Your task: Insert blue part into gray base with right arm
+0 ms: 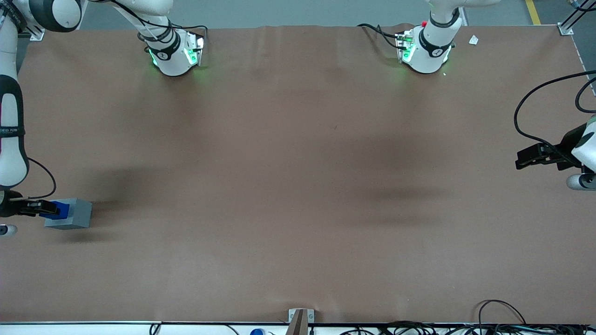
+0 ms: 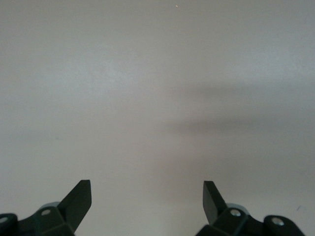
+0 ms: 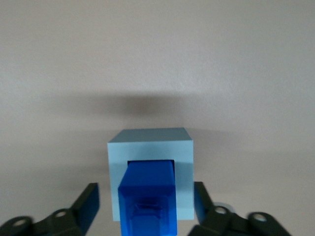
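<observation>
Only the right wrist view shows the gripper's (image 3: pixel 146 204) fingers (image 3: pixel 88 204) apart, flanking the blue part (image 3: pixel 147 196) sunk into the gray base (image 3: pixel 150 142).

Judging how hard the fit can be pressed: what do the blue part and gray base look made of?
The blue part looks like glossy, slightly see-through plastic: saturated color, soft highlights. The gray base looks like matte molded or printed plastic: flat even faces, crisp edges, no shine; painted metal can't be excluded. The gripper is open, its fingers apart from the part, which sits in the base's recess.

one blue part (image 1: pixel 57 209), one gray base (image 1: pixel 74 214)
</observation>
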